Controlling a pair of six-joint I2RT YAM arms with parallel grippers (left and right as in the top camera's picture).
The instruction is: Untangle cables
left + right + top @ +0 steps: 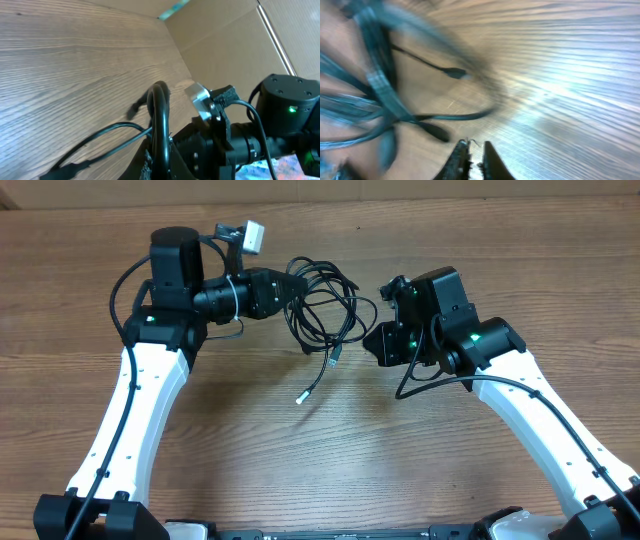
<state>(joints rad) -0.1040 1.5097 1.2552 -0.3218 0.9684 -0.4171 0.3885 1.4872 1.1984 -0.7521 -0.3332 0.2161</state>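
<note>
The cables (pixel 325 300) hang from my left gripper as a tangle of thin black loops above the back middle of the table. One plug end (pixel 335 360) and a light-tipped end (pixel 300 397) trail toward the front. My left gripper (pixel 287 286) reaches in from the left and is shut on a loop of the cables (pixel 160 120), which runs up between its jaws (pixel 161 165). My right gripper (pixel 378 345) is just right of the tangle. In the blurred right wrist view its fingers (pixel 474 150) are shut with nothing between them, and the cables (pixel 380 90) hang to their left.
Bare wooden table (pixel 320 460) stretches in front of the tangle. A cardboard wall (pixel 225 45) stands along the table's far edge. A small white camera is mounted on the left arm's wrist.
</note>
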